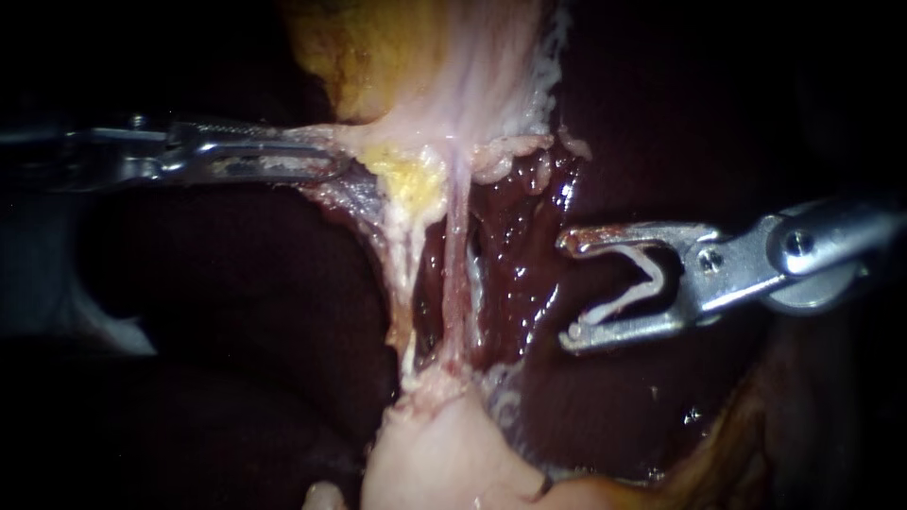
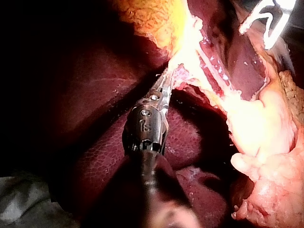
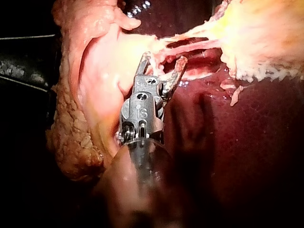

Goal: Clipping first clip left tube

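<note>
Carrying anything in your right instrument?

Yes. Its jaws are standing wide apart and gripping an open clip between them, one arm of the clip against each jaw. It is hovering over the dark liver, clear of both tubes.

Where is the left tube lying?

It is running down from the yellow fat toward the pale lump below, well apart from the clip. The pinker right tube is lying just beside it, between it and the clip.

And your left instrument?

Its jaws are clamping the pale tissue just beside that fat. The tissue is looking stretched taut toward the shaft, and the two tubes are standing spread with a dark gap between them.
</note>
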Robot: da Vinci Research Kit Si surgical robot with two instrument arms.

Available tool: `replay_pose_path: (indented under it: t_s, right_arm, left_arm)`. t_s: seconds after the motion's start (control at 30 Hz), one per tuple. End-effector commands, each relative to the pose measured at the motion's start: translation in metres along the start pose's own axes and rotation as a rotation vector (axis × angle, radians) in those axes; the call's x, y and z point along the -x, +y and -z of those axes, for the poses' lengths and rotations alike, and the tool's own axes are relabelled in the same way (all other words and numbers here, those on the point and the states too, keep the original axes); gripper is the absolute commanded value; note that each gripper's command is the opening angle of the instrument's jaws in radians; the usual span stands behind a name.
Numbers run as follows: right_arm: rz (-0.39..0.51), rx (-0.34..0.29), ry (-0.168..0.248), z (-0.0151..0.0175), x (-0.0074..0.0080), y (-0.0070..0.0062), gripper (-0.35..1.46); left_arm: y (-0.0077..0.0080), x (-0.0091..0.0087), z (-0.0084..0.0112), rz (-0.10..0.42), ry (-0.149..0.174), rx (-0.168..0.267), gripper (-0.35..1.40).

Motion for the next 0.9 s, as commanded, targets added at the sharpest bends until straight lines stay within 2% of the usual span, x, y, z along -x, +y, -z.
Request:
replay_pose_path:
  t_s: [0.03,0.2,0.4,0.53,0.7,0.9]
  right_arm:
    - [0.0,0.0,0.0,0.0,0.0,0.0,0.5]
    - [0.0,0.0,0.0,0.0,0.0,0.0,0.5]
    - [0.0,0.0,0.0,0.0,0.0,0.0,0.5]
    - [0.0,0.0,0.0,-0.0001,-0.0001,0.0,0.5]
    - [-0.001,-0.003,0.001,-0.0006,-0.0004,-0.0002,0.5]
    - [0.0,-0.021,0.005,-0.0029,-0.0011,-0.0011,0.5]
  left_arm:
    - [0.0001,-0.0002,0.0004,0.001,0.004,0.002,-0.35]
    - [0.0006,-0.0017,0.0035,0.01,0.036,0.034,-0.35]
    - [0.0018,-0.0039,0.008,0.027,0.048,0.013,-0.35]
    - [0.0019,-0.0045,0.0096,0.039,0.053,0.007,-0.35]
    - [0.0019,-0.0046,0.0098,0.04,0.059,0.005,-0.35]
    - [0.0021,-0.0046,0.0092,0.041,0.061,0.0,-0.35]
